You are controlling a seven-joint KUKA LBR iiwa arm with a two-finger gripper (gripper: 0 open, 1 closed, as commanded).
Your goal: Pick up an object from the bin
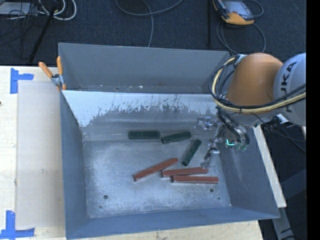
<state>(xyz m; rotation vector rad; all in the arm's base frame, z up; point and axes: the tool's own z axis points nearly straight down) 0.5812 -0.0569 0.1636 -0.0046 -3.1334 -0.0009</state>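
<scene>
The gripper hangs low in the right middle of the frame, near the right wall of the grey bin. Whether it is open or closed cannot be told, and nothing is seen in its hold. Just left of it lies a tilted dark green bar. Just below it are the right ends of two reddish-brown bars, one nearly touching the other. A third reddish-brown bar and two more green bars lie further left. The white arm casing reads "KU".
</scene>
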